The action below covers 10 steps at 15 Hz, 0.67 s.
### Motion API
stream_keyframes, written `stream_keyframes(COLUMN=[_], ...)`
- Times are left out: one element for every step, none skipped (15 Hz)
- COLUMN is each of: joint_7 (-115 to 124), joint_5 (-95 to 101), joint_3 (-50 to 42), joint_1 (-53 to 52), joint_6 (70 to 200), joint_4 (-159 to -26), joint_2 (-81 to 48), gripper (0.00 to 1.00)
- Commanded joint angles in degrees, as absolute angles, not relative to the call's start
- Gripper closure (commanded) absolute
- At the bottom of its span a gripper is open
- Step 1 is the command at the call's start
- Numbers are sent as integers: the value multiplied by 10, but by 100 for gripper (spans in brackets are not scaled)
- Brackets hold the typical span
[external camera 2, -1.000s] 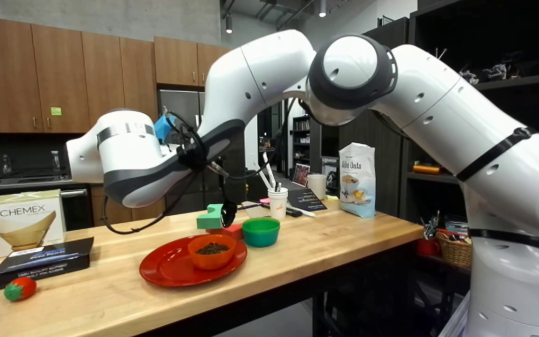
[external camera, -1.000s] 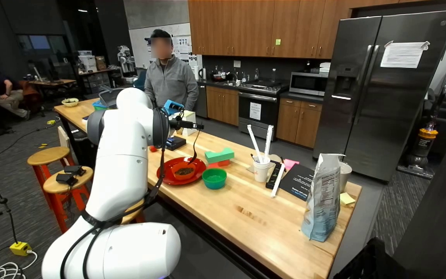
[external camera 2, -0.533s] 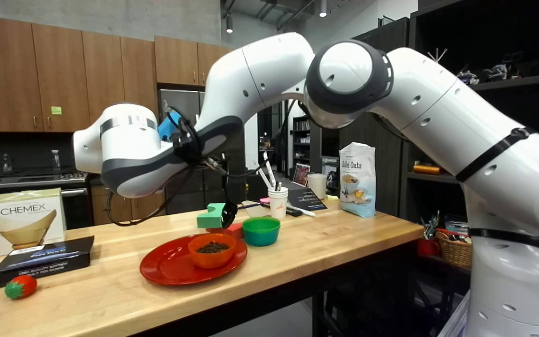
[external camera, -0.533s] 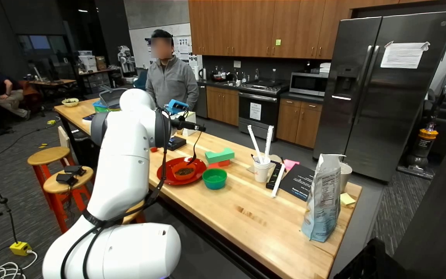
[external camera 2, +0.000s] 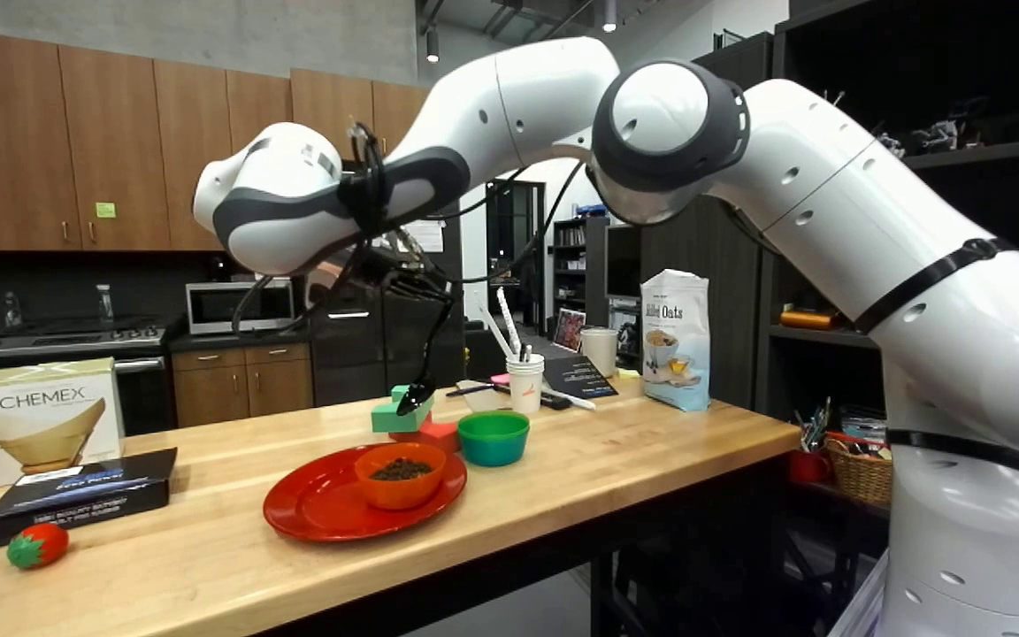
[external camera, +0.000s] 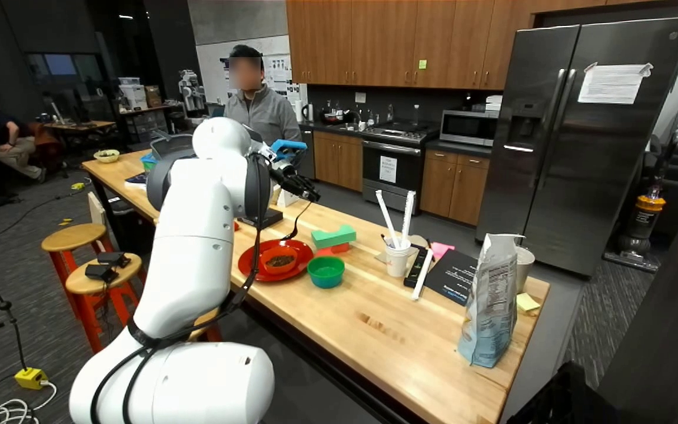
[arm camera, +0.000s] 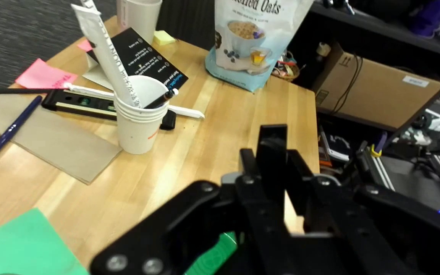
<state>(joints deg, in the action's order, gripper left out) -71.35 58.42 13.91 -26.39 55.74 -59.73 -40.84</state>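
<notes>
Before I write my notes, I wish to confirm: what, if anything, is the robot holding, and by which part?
A black spoon, by the upper end of its handle.

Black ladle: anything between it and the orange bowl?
Nothing visible. The black ladle, held in the claw, has its head higher than, and apart from, the orange bowl. The green block shows behind the ladle in an exterior view, but sits beside the red plate, off that path.

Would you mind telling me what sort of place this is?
It looks like a kitchen area, perhaps within a robotics lab: a stove and a tall refrigerator stand in the background, with a robot arm in the foreground.
</notes>
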Motion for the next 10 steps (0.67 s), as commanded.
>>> stream_keyframes(joint_7=[-632,-609,-589,-568,-538,-515,-491,-469,-449,-432], joint_5=[490,460,430,399,365,333,299,270,244,228], joint_3=[159,162,165,165,169,170,170,168,167,165], joint_1=[-212,-195,-180,-162,-156,-141,-127,-112,-100,-93], joint_6=[581,593,608,627,641,665,693,727,761,790], joint_4=[-653,-668,-683,-704,-719,-742,-772,-803,-833,-861], joint_2=[-335,-318,-303,-285,-274,-258,-238,-220,-202,-185], gripper=[94,94,94,94,94,94,94,94,94,94])
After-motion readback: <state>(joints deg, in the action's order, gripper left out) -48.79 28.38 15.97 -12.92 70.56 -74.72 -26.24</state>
